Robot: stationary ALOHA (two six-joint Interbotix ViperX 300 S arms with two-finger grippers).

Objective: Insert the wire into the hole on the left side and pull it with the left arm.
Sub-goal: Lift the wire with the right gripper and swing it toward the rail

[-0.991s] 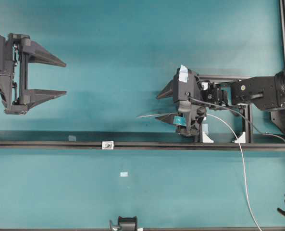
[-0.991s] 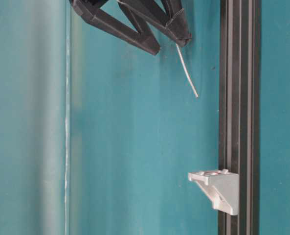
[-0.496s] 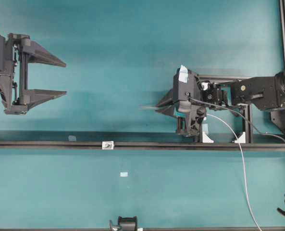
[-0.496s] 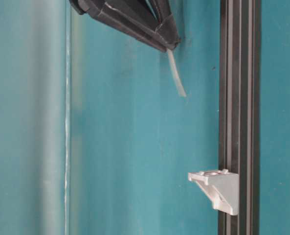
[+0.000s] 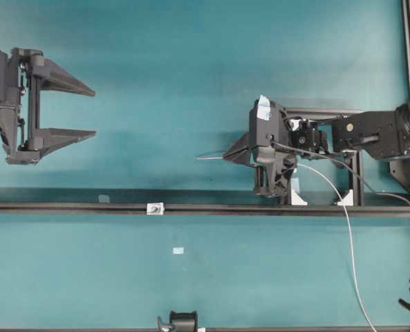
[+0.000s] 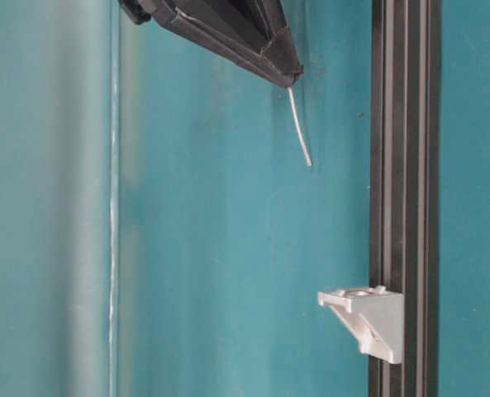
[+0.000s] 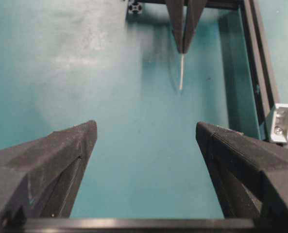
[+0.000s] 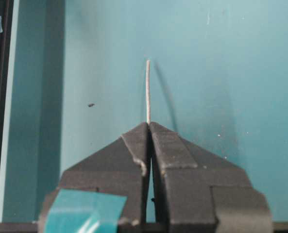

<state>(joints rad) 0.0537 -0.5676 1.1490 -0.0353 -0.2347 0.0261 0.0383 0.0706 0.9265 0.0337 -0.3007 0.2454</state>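
At the far left of the overhead view the left gripper hung over the teal table with its two pointed fingers spread wide and nothing between them. Below and to its right, a small silver block with the hole sat on the long black rail that ran across the table, and a small pale tape rectangle lay on the table just past the rail. Further right, the stiff tip of the wire stuck out level toward the left, well apart from the block and on the far side of the rail. The right gripper was clamped on that wire, its fingers pressed tightly together, a teal tape patch on one of them. Behind the gripper the wire trailed in a pale loop over the rail toward the lower right.
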